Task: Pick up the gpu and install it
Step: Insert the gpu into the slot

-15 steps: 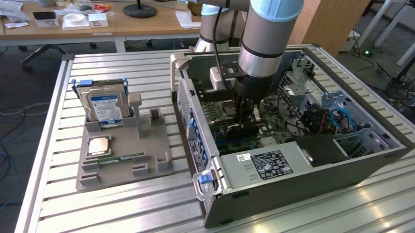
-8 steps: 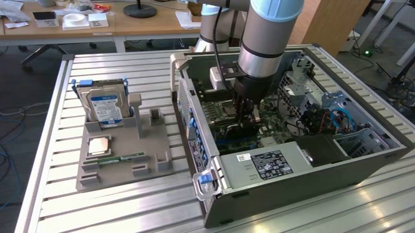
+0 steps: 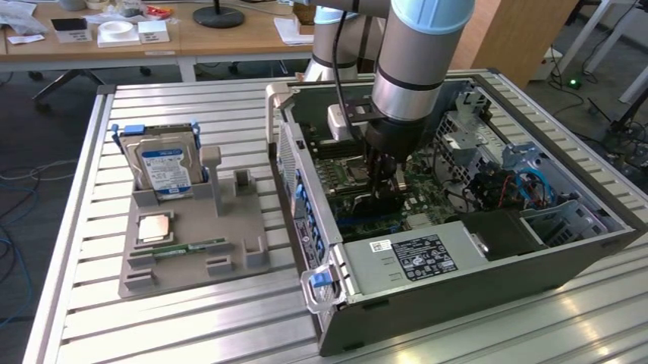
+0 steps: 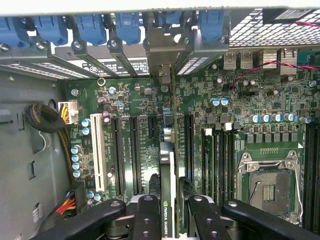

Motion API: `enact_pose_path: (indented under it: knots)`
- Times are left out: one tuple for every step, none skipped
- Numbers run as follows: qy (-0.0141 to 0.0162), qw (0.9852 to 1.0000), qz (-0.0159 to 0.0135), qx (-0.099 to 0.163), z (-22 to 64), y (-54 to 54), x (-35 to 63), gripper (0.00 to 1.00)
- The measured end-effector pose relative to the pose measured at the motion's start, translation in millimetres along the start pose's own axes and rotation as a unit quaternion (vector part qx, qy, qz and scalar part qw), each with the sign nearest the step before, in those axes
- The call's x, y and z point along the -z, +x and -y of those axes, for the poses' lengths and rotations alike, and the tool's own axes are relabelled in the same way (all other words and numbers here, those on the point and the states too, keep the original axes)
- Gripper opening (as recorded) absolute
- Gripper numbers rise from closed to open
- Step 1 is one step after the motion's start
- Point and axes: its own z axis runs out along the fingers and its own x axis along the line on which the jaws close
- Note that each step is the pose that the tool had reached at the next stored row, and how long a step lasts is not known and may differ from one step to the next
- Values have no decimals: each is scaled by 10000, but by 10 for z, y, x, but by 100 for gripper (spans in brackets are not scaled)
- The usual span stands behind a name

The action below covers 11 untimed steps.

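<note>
Over the motherboard [image 4: 125,105], thin dark upright gpu [image 4: 168,190], end effector [image 4: 169,212] pinching it

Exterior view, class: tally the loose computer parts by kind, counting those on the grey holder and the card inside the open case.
hard drive, upright in the grey holder: 1
processor chip, flat on the holder: 1
memory stick, on the holder: 1
gpu, edge-on over the motherboard in the computer case: 1
Total: 4

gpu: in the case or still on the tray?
In the case. The gpu stands on edge over the motherboard slots, between the tool fingers; its bracket meets the rear openings. Fully seated: cannot tell.
</note>
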Motion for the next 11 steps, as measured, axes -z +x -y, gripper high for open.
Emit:
enact_pose_path:
  knots:
    - [0,10000,0,0,0,0,0,26]
    - [0,10000,0,0,0,0,0,26]
    - [0,10000,0,0,0,0,0,26]
    - [0,10000,0,0,0,0,0,26]
    - [0,10000,0,0,0,0,0,26]
    - [0,10000,0,0,0,0,-1,26]
    - [0,10000,-1,0,0,0,-2,26]
    - [0,10000,-1,0,0,0,-3,26]
    - [0,10000,-1,0,0,0,-5,26]
    - [0,10000,0,1,0,-1,-6,26]
    - [0,10000,0,1,0,-1,-7,26]
